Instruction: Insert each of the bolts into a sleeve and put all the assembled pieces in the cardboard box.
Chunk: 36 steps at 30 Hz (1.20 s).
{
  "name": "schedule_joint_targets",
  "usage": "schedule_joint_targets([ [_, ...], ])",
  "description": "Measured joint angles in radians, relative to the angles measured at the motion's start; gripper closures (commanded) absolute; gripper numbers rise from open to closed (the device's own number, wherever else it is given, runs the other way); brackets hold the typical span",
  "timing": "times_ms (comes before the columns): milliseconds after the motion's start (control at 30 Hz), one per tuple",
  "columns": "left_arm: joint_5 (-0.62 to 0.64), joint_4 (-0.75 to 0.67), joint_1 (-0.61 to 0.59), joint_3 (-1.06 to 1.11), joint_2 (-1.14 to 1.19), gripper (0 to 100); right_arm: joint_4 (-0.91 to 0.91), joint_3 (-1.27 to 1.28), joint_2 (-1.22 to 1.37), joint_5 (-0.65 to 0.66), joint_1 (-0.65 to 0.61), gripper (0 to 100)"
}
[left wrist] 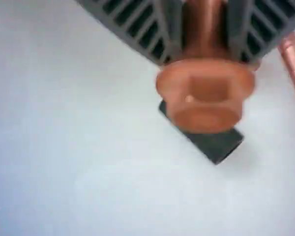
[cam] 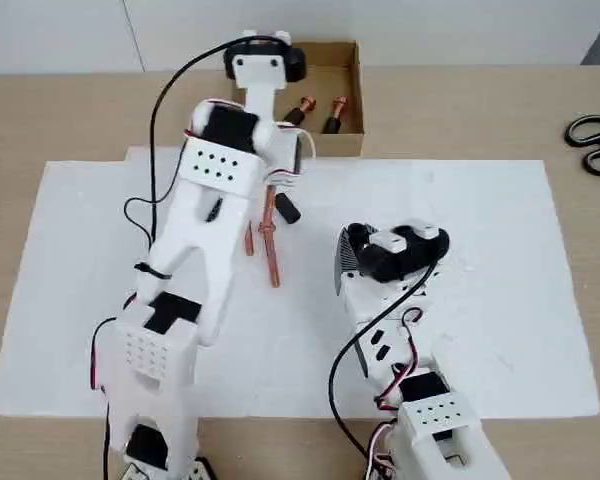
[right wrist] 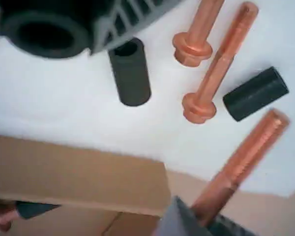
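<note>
From above, the box (cam: 358, 95) sits at the 12 o'clock edge of the sheet (cam: 480, 300) with two assembled pieces (cam: 305, 106) inside. The right gripper (cam: 343, 262) is near the sheet's centre, with copper bolts (cam: 272, 255) and a sleeve (cam: 286, 209) at its 10 o'clock, under the left arm. In the left wrist view, the left gripper (left wrist: 204, 29) is clamped on the shank of the held bolt (left wrist: 204, 93), just above that sleeve. In the right wrist view, the right gripper appears closed round a held sleeve (right wrist: 44, 32), bore facing the camera. Two bolts and two sleeves lie loose on the sheet, so I count three bolts and three sleeves unassembled. The bolts look stiff, smooth and prone to roll, so grip the shank near the head. The sleeves look light and rigid, so pinch them mid-body and keep the bore clear.
</note>
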Motion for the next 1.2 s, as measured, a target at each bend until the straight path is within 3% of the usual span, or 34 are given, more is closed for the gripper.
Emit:
schedule_joint_targets([
  [167, 0.011, -0.023, 0.005, 0.0, -0.086, 99, 0.0, 0.0, 0.0, -0.014, 0.002, 99.2],
  [433, -0.044, 0.137, 0.009, 0.0, -0.316, 99, 0.0, 0.0, 0.0, -0.014, -0.002, 99.2],
  [767, -0.032, 0.146, 0.043, 0.089, -0.588, 99, 0.0, 0.0, 0.0, -0.017, -0.003, 99.2],
  [1000, -0.112, 0.144, 0.028, 0.325, -0.779, 99, 0.0, 0.0, 0.0, -0.017, -0.003, 99.4],
  [1100, -0.118, 0.054, 0.002, 0.5, -0.792, 99, 0.003, 0.0, 0.0, -0.017, -0.002, 99.4],
  [1200, -0.114, -0.138, -0.009, 0.704, -0.793, 99, 0.037, 0.0, 0.0, -0.017, 0.0, 99.4],
])
